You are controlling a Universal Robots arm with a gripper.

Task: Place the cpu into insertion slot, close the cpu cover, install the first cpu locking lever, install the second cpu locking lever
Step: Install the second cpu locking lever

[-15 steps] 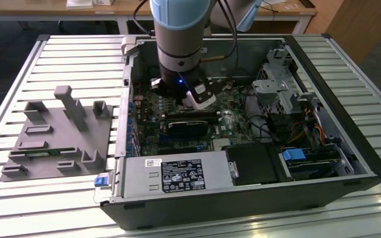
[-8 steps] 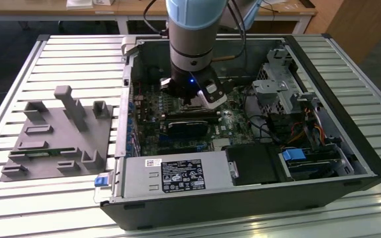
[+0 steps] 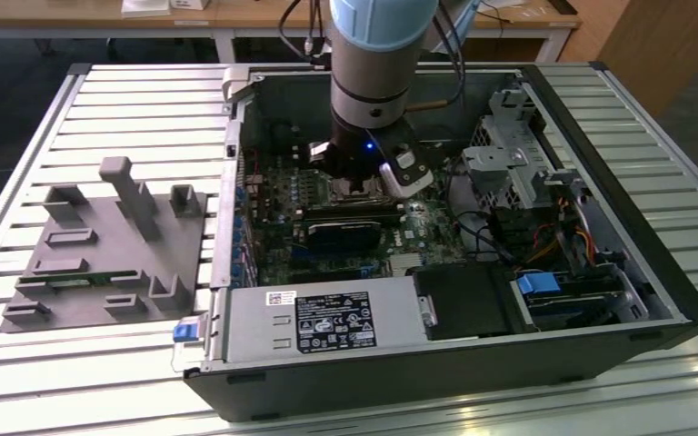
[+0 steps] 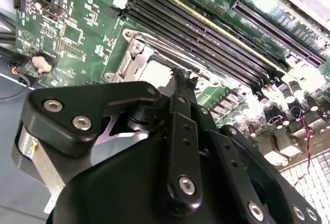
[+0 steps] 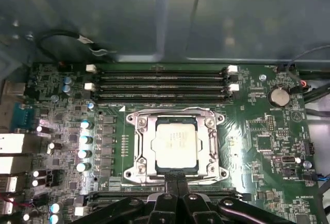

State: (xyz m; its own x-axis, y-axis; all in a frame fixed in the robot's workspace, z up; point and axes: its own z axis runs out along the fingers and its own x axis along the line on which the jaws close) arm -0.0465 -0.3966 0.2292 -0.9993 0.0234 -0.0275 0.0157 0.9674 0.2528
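Exterior view: arm (image 3: pixel 367 73) reaches down into the open computer case (image 3: pixel 446 363); gripper (image 3: pixel 363 186) low over the motherboard's middle.
First wrist view: cpu (image 5: pixel 176 143) seated in insertion slot (image 5: pixel 138 170), cpu cover (image 5: pixel 140 142) flat around it. Fingertips (image 5: pixel 177 178) clenched together, gripping nothing, at the cover's near edge. 4 memory slots (image 5: pixel 162 85) beyond.
Second wrist view: gripper (image 4: pixel 181 74) tip pressed on the cover frame (image 4: pixel 135 54).

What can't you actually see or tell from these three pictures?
- Insertion slot: its centre is hidden under the cpu in both wrist views.
- Locking levers: too thin among the metalwork around the cpu cover to tell latched from loose.
- Socket area in the exterior view: hidden behind the gripper.
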